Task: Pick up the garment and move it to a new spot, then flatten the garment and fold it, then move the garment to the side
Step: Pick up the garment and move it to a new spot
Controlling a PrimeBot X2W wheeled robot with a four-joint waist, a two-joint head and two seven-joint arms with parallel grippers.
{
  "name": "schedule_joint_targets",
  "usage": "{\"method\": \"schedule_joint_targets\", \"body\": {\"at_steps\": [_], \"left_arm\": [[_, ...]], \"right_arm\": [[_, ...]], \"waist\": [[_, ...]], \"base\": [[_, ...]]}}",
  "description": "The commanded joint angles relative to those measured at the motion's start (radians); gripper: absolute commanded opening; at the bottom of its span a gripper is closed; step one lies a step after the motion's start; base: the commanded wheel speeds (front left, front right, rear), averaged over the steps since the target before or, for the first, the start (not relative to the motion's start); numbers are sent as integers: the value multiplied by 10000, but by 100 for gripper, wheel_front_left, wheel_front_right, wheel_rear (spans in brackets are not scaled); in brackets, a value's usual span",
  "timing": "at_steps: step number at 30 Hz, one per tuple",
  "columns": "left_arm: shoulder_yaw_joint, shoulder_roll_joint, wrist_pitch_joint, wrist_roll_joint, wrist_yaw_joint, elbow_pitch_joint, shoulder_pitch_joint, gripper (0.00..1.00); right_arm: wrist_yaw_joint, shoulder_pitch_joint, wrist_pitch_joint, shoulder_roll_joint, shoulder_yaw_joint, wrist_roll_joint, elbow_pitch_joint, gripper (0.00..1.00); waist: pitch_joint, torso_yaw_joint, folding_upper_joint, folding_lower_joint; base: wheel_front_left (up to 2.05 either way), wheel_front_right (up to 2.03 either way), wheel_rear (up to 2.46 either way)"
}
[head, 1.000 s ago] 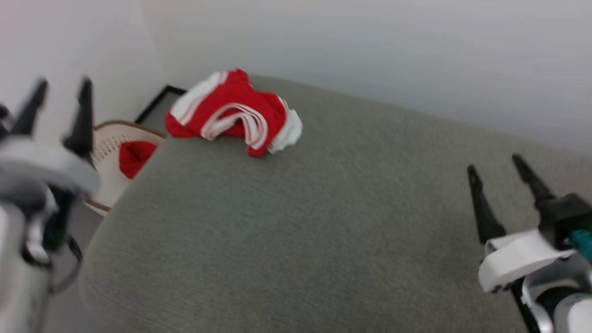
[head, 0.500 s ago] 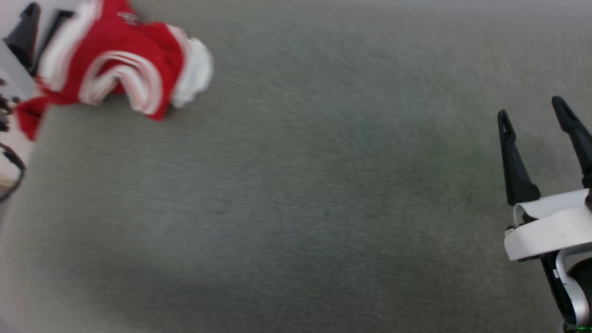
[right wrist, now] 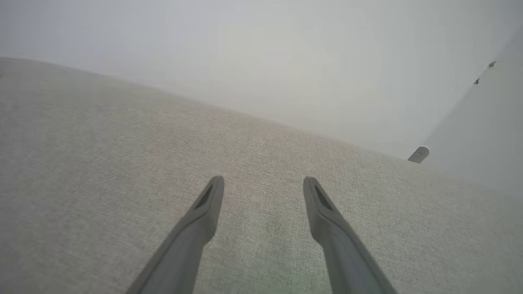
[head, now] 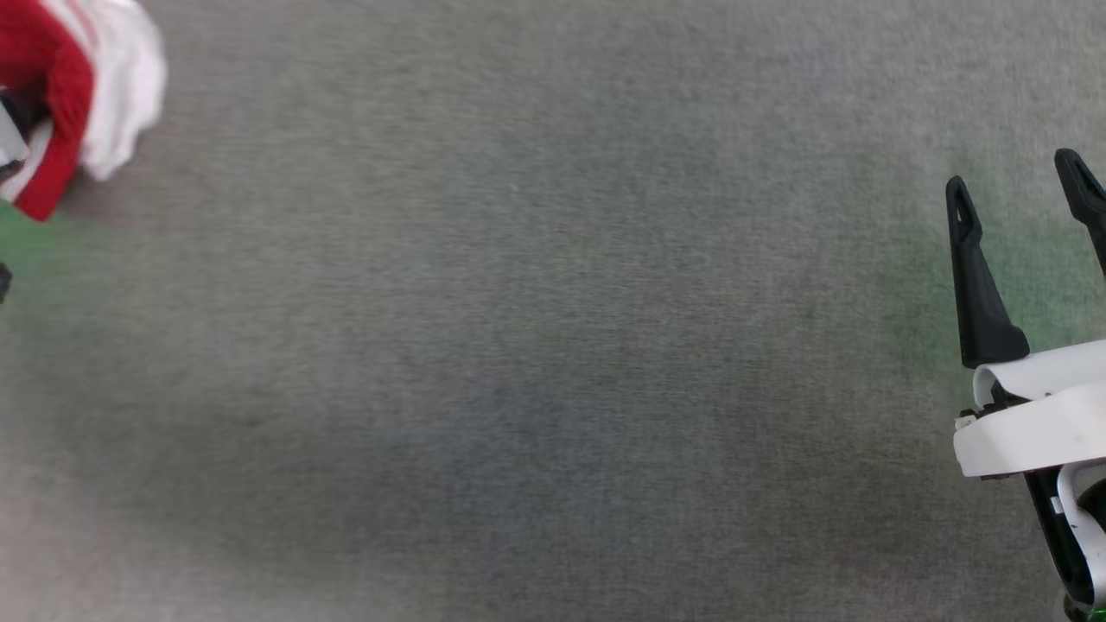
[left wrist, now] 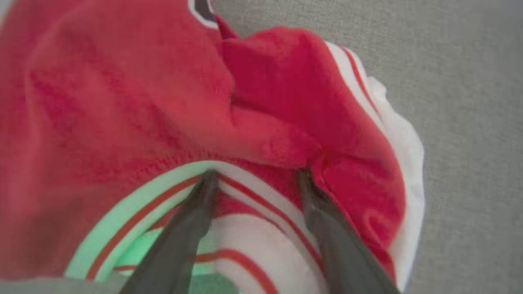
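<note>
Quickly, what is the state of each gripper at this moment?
Left gripper: open, tips at the striped trim of the garment, not closed on it.
Right gripper: open, holding nothing, above the grey surface.

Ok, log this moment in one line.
left gripper: open, tips at garment trim | right gripper: open above grey surface | garment: crumpled, ungripped

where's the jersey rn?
Jersey: head view's far upper left, on the grey fabric surface; the open left claw is right at its striped trim.

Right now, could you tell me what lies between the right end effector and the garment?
In the head view, bare grey upholstery stretches between the red-and-white jersey and the right end effector.
</note>
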Motion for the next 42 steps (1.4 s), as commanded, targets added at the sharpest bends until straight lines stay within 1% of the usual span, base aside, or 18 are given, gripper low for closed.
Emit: {"method": "schedule_joint_targets", "body": {"at_steps": [1,5,6,7,8,13,16,21,26,27,29,35,42], "left_arm": [[-4,-121,59,-62,-1,440,-169,100],[-55,-445,-136,-158,-148,1313,-258,100],[-75,-494,-157,-170,-183,1509,-273,52],[-69,-560,-197,-207,-185,1702,-292,9],[-88,-596,-287,-199,-230,1830,-323,0],[-78,-596,-827,-205,-410,2274,-633,0],[-141,-458,-1255,-97,-508,2354,-931,0],[-495,-170,-2128,257,-609,2203,-1271,0],[-952,-77,-2697,472,-662,1877,-1481,0],[-952,-77,-2697,472,-662,1877,-1481,0],[-1130,-12,-2975,528,-672,1607,-1551,0],[-1654,33,-3255,454,-678,650,-1275,0],[-1900,104,-2849,197,-678,-744,-629,0]], "right_arm": [[2,-175,64,63,61,80,-89,100],[2,-215,211,109,120,96,-152,100],[2,-209,235,109,121,95,-144,100],[2,-228,258,107,121,84,-125,100],[2,-237,266,108,119,72,-109,100],[2,-79,254,150,53,33,53,100],[2,56,170,199,56,72,212,100],[2,226,-17,296,98,152,597,100],[2,465,-216,401,160,210,1019,100],[2,465,-216,401,160,210,1019,100],[2,574,-277,450,208,252,1173,100],[2,881,-436,604,267,302,1555,100],[2,1185,-527,744,173,386,1857,100]], "waist": [[562,-523,0,0],[589,-544,0,0],[578,-549,0,0],[550,-542,0,0],[507,-528,0,0],[108,-405,0,0],[-262,-289,0,0],[-1108,-63,0,0],[-2120,141,0,0],[-2120,141,0,0],[-2545,200,0,0],[-3785,389,0,0],[-4898,514,0,0]], "base": [[0,0,0],[0,0,0],[0,0,0],[0,0,0],[0,0,0],[0,0,0],[0,0,0],[0,0,0],[0,0,0],[0,0,0],[0,0,0],[0,0,0],[0,0,0]]}}
